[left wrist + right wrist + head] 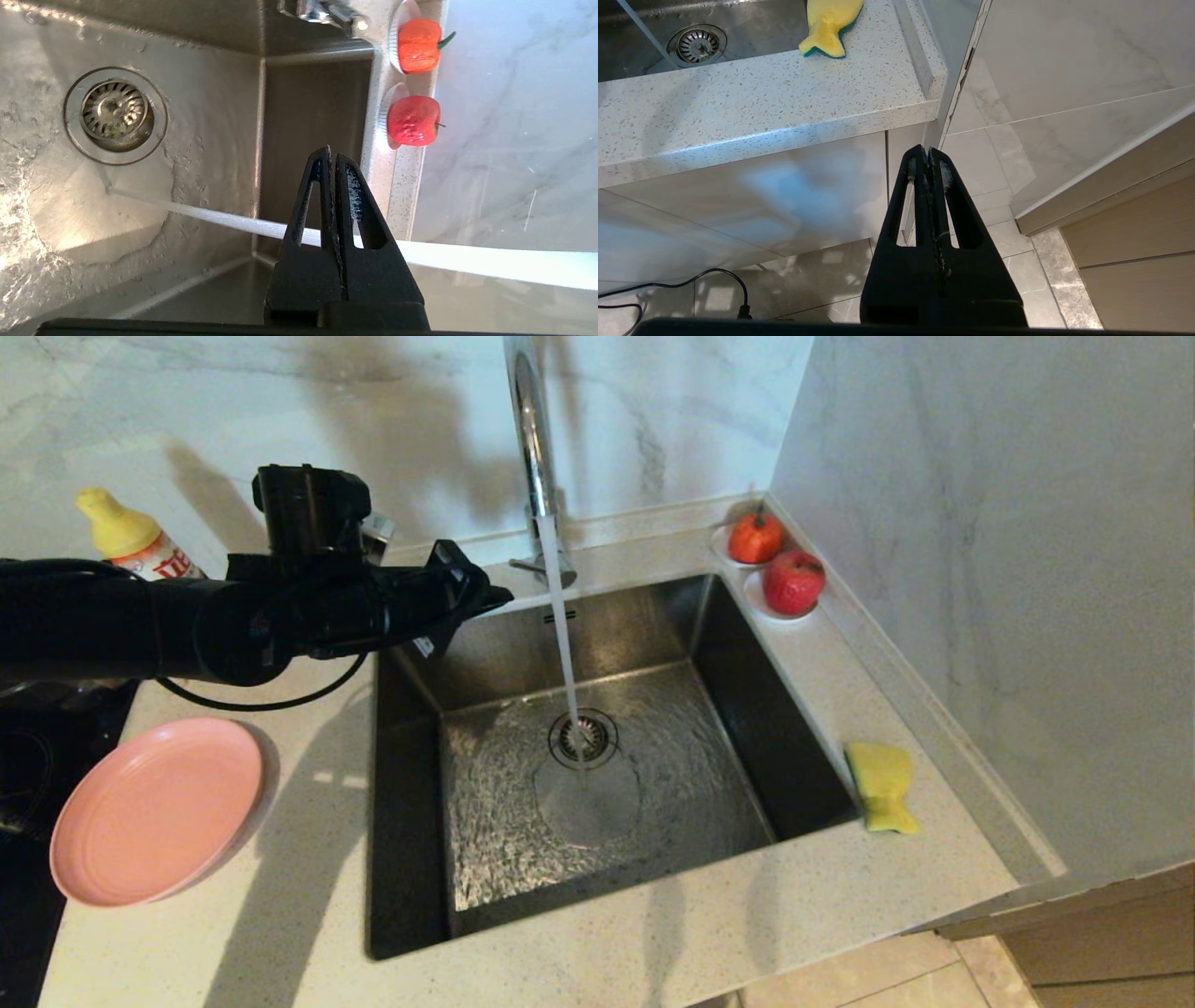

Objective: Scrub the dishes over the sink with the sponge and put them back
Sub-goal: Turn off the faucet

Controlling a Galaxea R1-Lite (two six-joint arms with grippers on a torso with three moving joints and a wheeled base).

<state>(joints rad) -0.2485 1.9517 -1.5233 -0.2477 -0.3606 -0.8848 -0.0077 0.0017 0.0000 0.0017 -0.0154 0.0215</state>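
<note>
A pink plate [154, 810] lies on the counter to the left of the sink [597, 859]. Water runs from the chrome faucet [530, 439] onto the drain [583, 737]. The yellow sponge [881, 786] lies on the counter at the sink's right edge, also in the right wrist view [829, 24]. My left gripper [499, 597] hovers over the sink's back left corner, shut and empty, just left of the water stream [224, 219]. My right gripper [928, 151] hangs parked below the counter's front edge, shut on nothing.
Two red fruits [794, 581] sit on small white dishes at the back right corner. A yellow-capped detergent bottle [131, 537] stands at the back left. A dark stove top [28, 775] borders the counter on the left. Marble walls close the back and right.
</note>
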